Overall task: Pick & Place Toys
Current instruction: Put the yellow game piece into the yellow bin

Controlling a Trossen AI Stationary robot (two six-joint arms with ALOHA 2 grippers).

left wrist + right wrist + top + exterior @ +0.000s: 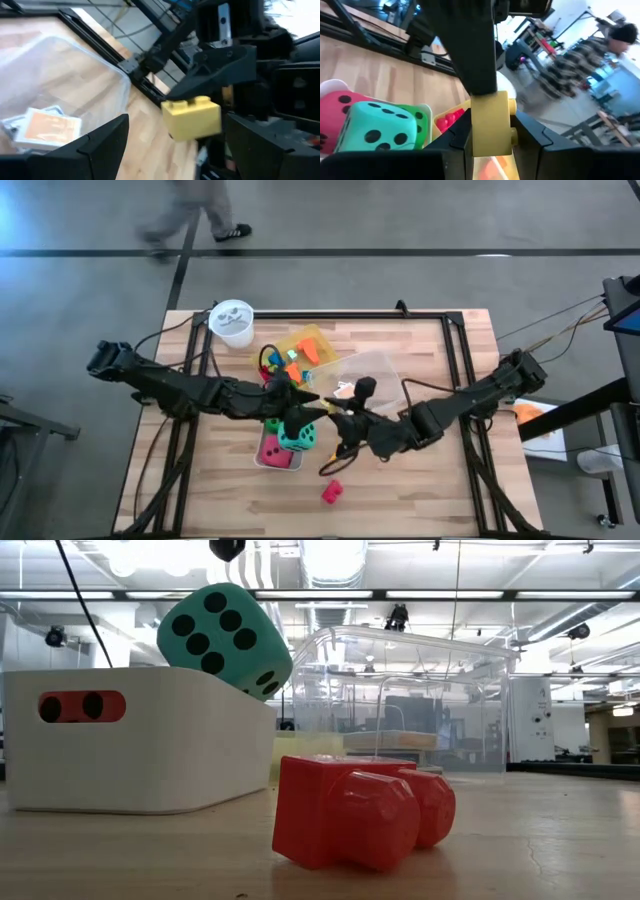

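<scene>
A yellow block (192, 117) hangs in the air over the middle of the table, and my right gripper (490, 137) is shut on it. My left gripper (175, 150) is open; its fingers stand on either side of the same block, coming from the table's left. A white bin (279, 450) holds a red die (272, 448), a green die (272, 423) and a teal die (225, 640) on top. A red block (331, 492) lies on the table near the front edge. The arms meet just above the bin (330, 415). My right gripper pinches the yellow block between its two fingers, one on the studded face (512, 120) and one on the opposite face. The fingers come nearly level from the table's right. The block is lifted clear of the table. I cannot tell whether my left gripper touches it.
A yellow tray (318, 337) with several small bright blocks and a clear plastic box (372, 370) with card packs sit behind the arms. A white cup (232, 323) stands at the far left. A person walks beyond the table's far edge (195, 215).
</scene>
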